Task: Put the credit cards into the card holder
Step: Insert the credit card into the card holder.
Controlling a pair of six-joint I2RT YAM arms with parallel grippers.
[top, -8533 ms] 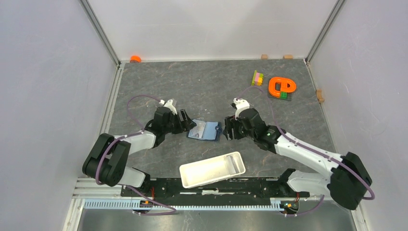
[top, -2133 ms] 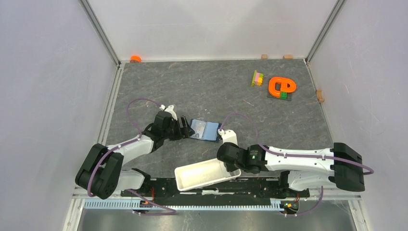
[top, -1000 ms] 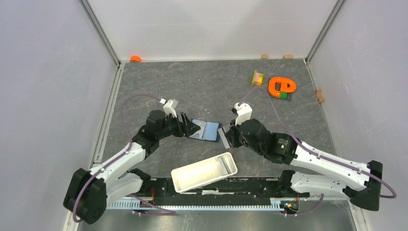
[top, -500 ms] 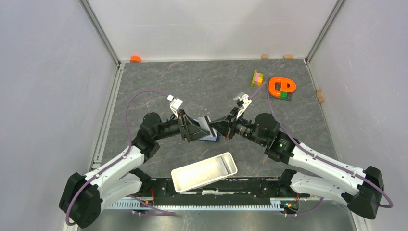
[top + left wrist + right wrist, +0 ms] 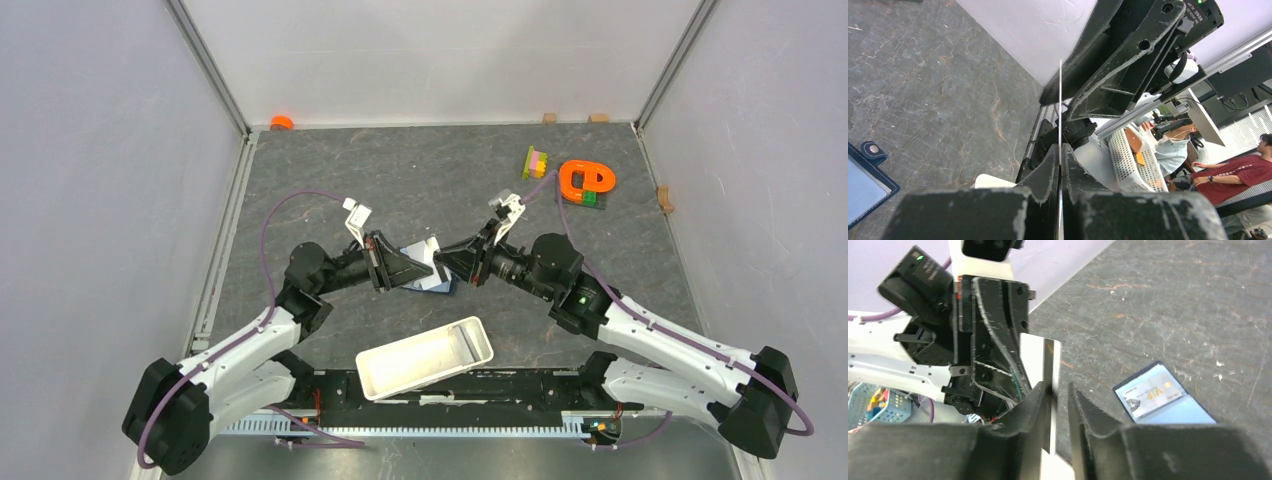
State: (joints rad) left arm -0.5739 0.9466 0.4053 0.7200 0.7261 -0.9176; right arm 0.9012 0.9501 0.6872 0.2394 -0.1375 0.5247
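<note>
1. Top view: At mid-table, a little toward the near edge, the left gripper (image 5: 416, 272) and right gripper (image 5: 447, 263) meet tip to tip above the wallet (image 5: 446, 288). A white card (image 5: 428, 256) stands between them. A tray (image 5: 372, 372) sits by the near edge.
2. Left wrist: The card (image 5: 1060, 110) shows edge-on as a hairline, and the left jaws are clamped tight on its lower part. The wallet (image 5: 863, 182) lies flat on the table.
3. Right wrist: The right jaws stand a sliver apart around the card (image 5: 1040, 360), which rests against one finger. They do not pinch it. The wallet (image 5: 1168, 402) lies open with a printed card (image 5: 1150, 394) in one half.
4. The card looks light, stiff and slick. It is probably best pinched on its flat faces near one end, which leaves the far edge free to enter the slot.
</note>
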